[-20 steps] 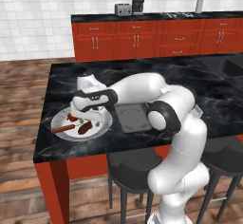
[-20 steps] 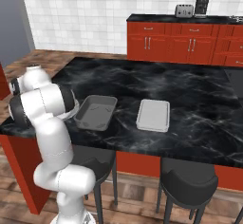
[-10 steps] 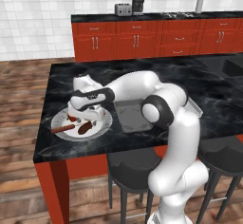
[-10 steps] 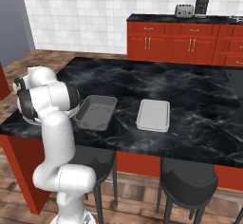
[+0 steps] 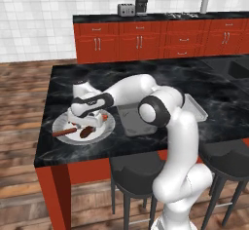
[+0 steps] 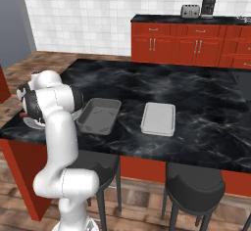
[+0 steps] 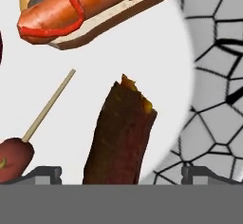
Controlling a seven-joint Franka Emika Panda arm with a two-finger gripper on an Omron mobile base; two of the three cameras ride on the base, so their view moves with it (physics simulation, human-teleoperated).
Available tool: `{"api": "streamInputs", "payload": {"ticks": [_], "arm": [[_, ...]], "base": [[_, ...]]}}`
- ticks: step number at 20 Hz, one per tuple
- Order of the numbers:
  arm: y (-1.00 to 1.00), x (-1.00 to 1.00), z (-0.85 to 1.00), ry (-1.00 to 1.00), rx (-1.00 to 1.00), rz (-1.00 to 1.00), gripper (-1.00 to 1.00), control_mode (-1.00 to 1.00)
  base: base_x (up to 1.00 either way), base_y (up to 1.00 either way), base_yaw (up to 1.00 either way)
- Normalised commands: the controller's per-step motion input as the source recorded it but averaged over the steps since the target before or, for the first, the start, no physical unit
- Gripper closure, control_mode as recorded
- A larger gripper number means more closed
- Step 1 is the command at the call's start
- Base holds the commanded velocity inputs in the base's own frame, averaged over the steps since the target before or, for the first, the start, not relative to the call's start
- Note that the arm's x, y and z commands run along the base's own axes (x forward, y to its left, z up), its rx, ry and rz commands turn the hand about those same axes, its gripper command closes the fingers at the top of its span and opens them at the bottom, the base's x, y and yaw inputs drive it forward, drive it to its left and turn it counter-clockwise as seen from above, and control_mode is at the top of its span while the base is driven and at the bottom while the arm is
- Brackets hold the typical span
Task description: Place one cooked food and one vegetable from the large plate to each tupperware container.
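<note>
Gripper (image 7: pixel 121 173) w/ jaws spread wide hangs over large plate (image 5: pixel 61 123) on island counter (image 5: pixel 146 80), straddling dark brown vegetable lump (image 7: pixel 121 135); hot dog (image 7: pixel 88 4) just beyond, nothing grasped.

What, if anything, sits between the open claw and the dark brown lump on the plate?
Nothing visible does. In the hand view the open claw hangs directly over the dark brown lump, fingertips on either side of it; the hot dog and sausage lie off to the sides.

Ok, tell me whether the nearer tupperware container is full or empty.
Empty: the nearer tupperware container shows only bare grey floor; all food sits on the large plate.
</note>
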Motion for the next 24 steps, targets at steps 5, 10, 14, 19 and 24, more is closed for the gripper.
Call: {"api": "streamInputs", "payload": {"ticks": [5, 10, 14, 19, 24], "arm": [[0.08, 0.08, -0.07, 0.00, 0.00, 0.00, -1.00, -1.00], [0.00, 0.00, -0.19, 0.03, 0.00, 0.00, -1.00, -1.00], [0.00, 0.00, -0.24, 0.01, 0.00, 0.00, -1.00, -1.00], [0.00, 0.00, -0.12, 0.00, 0.00, 0.00, -1.00, -1.00], [0.00, 0.00, -0.01, 0.00, 0.00, 0.00, -1.00, -1.00]], "base": [[0.00, 0.00, 0.00], [0.00, 0.00, 0.00], [0.00, 0.00, 0.00], [0.00, 0.00, 0.00], [0.00, 0.00, 0.00]]}}
